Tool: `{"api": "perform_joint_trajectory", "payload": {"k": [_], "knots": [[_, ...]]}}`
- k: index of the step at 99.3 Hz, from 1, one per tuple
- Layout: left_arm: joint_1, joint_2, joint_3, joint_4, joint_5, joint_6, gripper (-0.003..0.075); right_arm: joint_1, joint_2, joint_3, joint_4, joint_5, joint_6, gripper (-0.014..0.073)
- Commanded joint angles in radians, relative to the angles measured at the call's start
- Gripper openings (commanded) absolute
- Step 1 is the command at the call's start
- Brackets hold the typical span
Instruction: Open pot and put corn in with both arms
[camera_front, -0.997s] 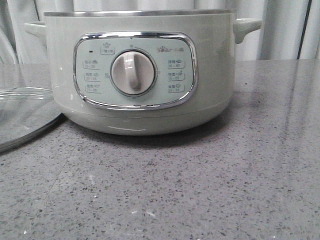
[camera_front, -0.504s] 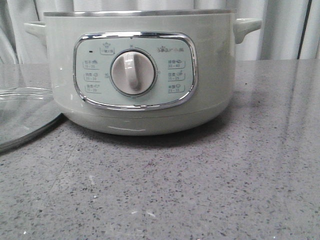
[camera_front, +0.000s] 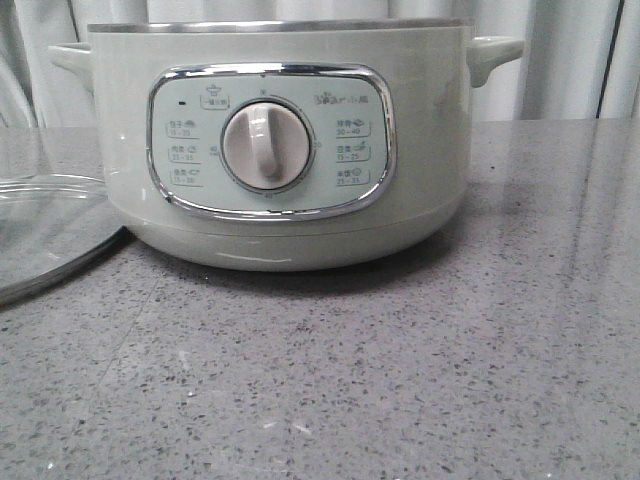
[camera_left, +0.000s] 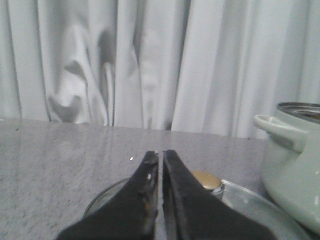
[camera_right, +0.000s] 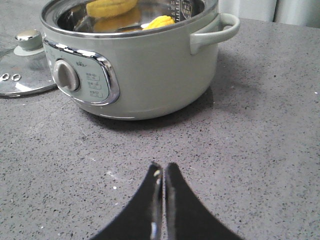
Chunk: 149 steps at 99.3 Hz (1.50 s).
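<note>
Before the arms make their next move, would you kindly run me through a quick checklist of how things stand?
1. Glass lid off the pot, lying flat on the table beside it: ok.
2. Corn inside the pot: ok, yellow shows within the rim.
3. Left end effector holding nothing: ok, shut above the lid.
4. Right end effector holding nothing: ok, shut, apart from the pot.
5. Corn lying flat: cannot tell.

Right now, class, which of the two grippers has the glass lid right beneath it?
The left gripper: the glass lid with its knob lies just beneath its fingers. The right gripper has only bare table under it.
</note>
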Motion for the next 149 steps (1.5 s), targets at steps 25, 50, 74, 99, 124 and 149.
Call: {"api": "perform_joint_trajectory", "payload": {"k": [25, 50, 74, 99, 124, 149], "knots": [[0.053, -0.031, 0.023, 0.21, 0.191, -0.004, -0.002, 0.002, 0.008, -0.024, -0.01, -0.073, -0.008, -0.0071], [0.053, -0.031, 0.023, 0.06, 0.313, -0.004, -0.002, 0.002, 0.008, -0.024, -0.01, -0.073, -0.008, -0.0071], [0.053, -0.03, 0.023, 0.06, 0.313, -0.004, -0.002, 0.002, 0.008, -0.024, -0.01, -0.073, -0.008, -0.0071], [0.053, -0.03, 0.023, 0.06, 0.313, -0.004, -0.002, 0.002, 0.008, -0.024, -0.01, -0.073, -0.008, -0.0071], [0.053, -0.03, 0.023, 0.06, 0.313, -0.004, -0.002, 0.002, 0.008, -0.024, -0.01, -0.073, -0.008, -0.0071], [0.053, -0.03, 0.023, 0.06, 0.313, -0.004, -0.002, -0.039, -0.007, 0.004, -0.01, -0.09, -0.008, -0.0071]]}}
